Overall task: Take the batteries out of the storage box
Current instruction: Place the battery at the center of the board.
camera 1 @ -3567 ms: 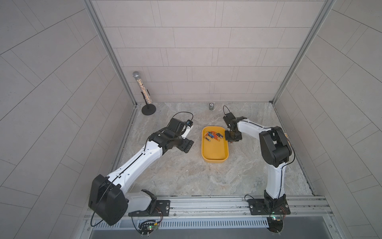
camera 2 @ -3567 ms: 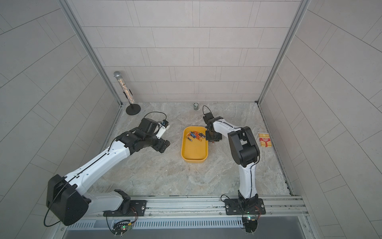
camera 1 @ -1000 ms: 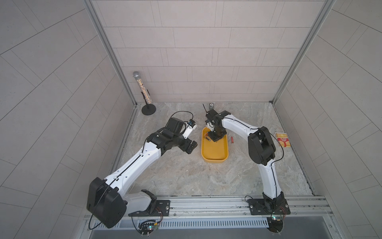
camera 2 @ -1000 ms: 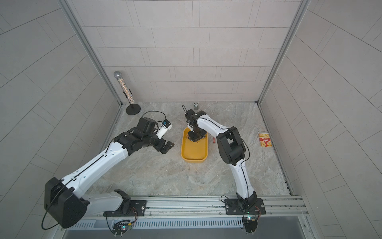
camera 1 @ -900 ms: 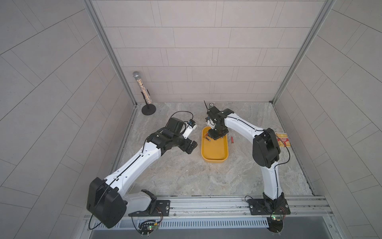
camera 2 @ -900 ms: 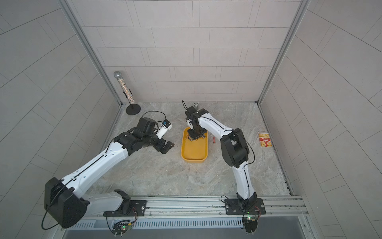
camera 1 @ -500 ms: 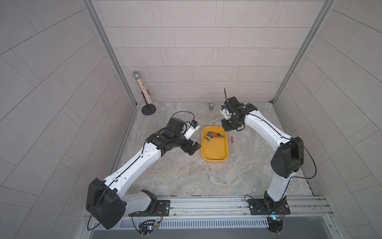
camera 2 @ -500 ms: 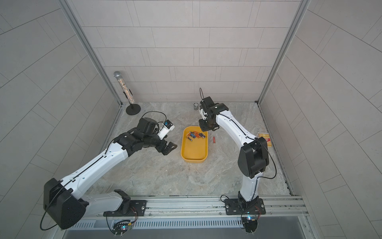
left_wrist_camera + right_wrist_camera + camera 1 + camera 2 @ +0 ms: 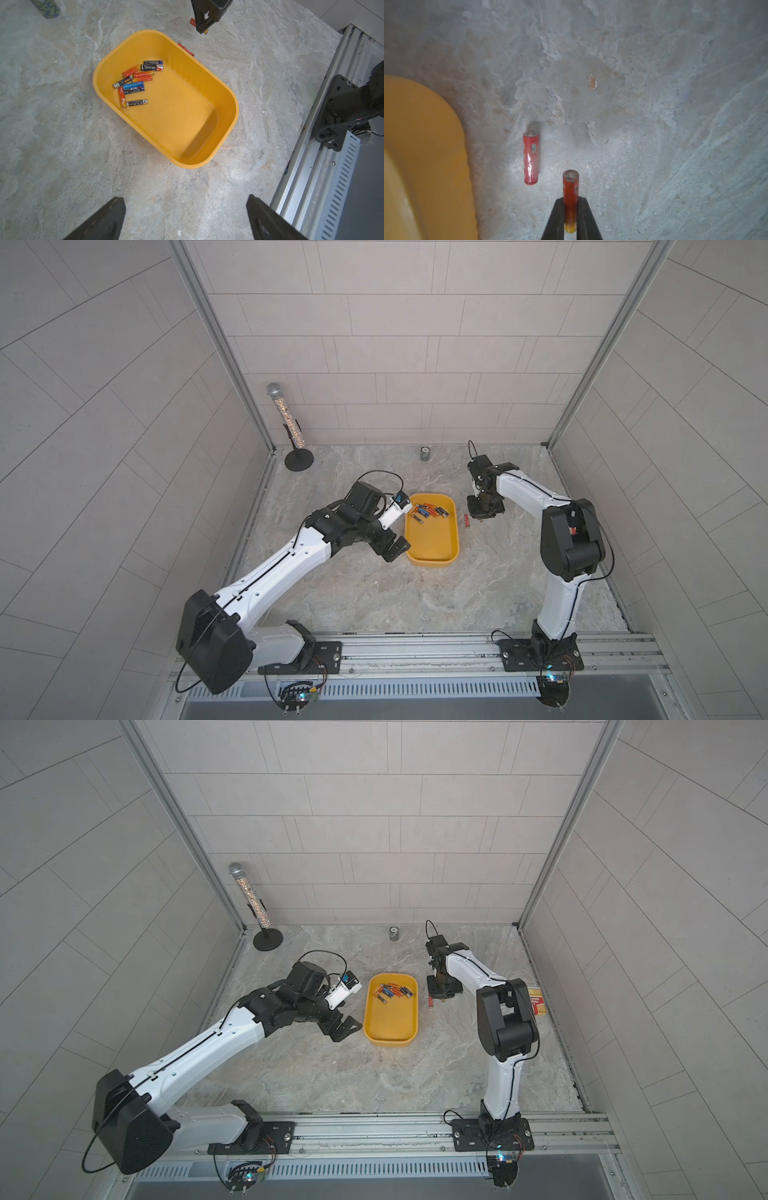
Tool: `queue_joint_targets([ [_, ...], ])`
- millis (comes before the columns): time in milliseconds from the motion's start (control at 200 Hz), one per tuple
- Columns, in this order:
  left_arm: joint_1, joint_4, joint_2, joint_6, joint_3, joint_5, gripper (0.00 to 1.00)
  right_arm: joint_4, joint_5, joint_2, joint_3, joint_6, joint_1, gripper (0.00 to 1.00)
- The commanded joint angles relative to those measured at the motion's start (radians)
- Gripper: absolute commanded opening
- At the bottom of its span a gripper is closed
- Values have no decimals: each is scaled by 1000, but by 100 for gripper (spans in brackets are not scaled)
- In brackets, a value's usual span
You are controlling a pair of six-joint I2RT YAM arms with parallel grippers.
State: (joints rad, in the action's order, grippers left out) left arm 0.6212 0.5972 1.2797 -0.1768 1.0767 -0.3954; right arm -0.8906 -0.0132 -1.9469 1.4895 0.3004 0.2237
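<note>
Marbled tabletop, frame centre: right gripper clenched on an orange battery, long axis in line with the gripper, just right of the storage box beside a red battery; other batteries fill the box's upper end; left gripper gapes, empty.

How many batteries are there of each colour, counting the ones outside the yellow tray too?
Orange or red batteries: 6 (4 in the tray, 1 on the table, 1 in the right hand)
Mostly black batteries: 5
Blue battery: 1
Total: 12
</note>
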Motion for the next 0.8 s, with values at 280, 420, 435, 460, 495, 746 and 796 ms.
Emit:
queue_joint_targets([
  [280,0,22,16,-13,31,45,100,35,42,-92,2,24,-3,0],
  [420,-1,23,16,-12,31,58,100,48,52,-102,0,25,-3,0],
  [435,0,22,16,-12,32,59,100,48,53,-102,1,25,-3,0],
  [460,-1,23,17,-12,30,60,100,48,53,-104,3,25,-3,0],
  [495,-2,23,17,-12,30,62,100,49,53,-106,3,26,-4,0],
  [746,-1,26,15,-12,29,78,100,49,64,-109,-2,30,-3,11],
  [796,0,26,15,-12,30,80,100,48,63,-106,-3,31,-3,14],
])
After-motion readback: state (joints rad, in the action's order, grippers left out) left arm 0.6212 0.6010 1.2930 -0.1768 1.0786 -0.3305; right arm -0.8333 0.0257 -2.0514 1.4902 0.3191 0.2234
